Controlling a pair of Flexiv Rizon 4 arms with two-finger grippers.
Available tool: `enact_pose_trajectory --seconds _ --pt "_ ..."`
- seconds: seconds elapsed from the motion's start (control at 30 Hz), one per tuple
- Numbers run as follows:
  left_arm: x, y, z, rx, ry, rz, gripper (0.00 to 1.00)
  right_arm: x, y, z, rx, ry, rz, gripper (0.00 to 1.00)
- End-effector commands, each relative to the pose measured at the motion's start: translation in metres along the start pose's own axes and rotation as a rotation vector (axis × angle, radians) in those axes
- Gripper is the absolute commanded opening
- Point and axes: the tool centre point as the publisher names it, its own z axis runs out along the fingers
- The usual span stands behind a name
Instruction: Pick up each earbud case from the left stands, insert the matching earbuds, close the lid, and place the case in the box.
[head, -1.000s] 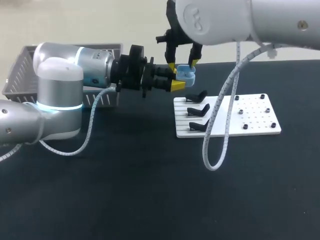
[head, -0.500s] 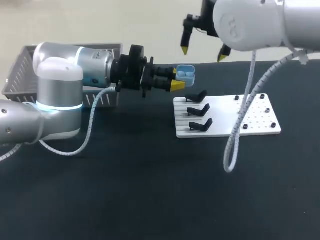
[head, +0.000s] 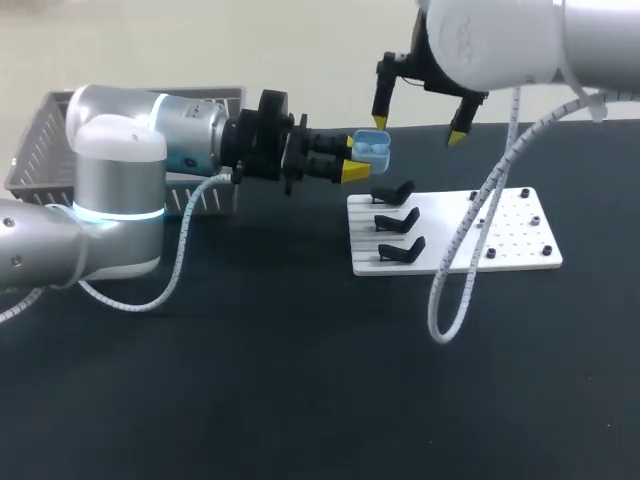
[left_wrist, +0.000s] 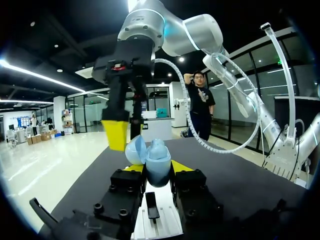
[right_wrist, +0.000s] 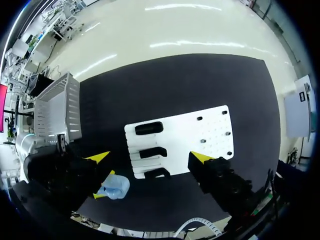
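1. Case (head: 372, 148): light blue, lid swung open. Held off the table (head: 300, 380), in the air just beyond the board's far-left corner. Pale rounded shapes inside, as seen in the head view. In the left wrist view (left_wrist: 156, 162), upright between the yellow tips, with the lid tipped to one side.
2. Left gripper (head: 353, 158): level with the table, pointing toward the middle. Fingers pinching the case from two sides, yellow tips against its body (left_wrist: 152, 167).
3. Right gripper (head: 418, 127): hanging above the board's far edge, pointing down, beside and higher than the case. Fingers spread wide, nothing between them, apart from the case. In its own wrist view (right_wrist: 150, 157), yellow tips well apart, with board and stands below. In the left wrist view, one yellow-tipped finger (left_wrist: 116, 134) close beside the open lid.
4. Board (head: 520, 262): white, flat on the table, right of centre.
5. Stands (head: 397, 220): three, black, in a row on the board's left part. Also seen from above (right_wrist: 150, 151).
6. Pegs (head: 482, 223): small, dark, scattered over the board's right part.
7. Basket (head: 40, 135): grey, slatted, at the table's far left, partly behind the left arm. In the right wrist view (right_wrist: 57, 112), well apart from the board.
8. Cables: one looping from the right arm down across the board (head: 455, 270); one hanging under the left arm (head: 180, 260).
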Motion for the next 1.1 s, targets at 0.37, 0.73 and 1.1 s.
enact_pose_trajectory --seconds 0.37,0.73,1.1 --pt "0.001 -0.001 0.000 -0.003 -0.002 0.003 0.00 0.025 -0.001 -0.027 -0.062 -0.133 -0.067 1.00" --pt "0.001 -0.001 0.000 -0.003 -0.002 0.003 0.00 0.092 -0.004 -0.092 -0.250 -0.387 -0.244 1.00" --pt "-0.024 -0.015 -0.036 -0.149 0.018 0.029 0.00 0.103 -0.023 -0.105 -0.299 -0.452 -0.228 1.00"
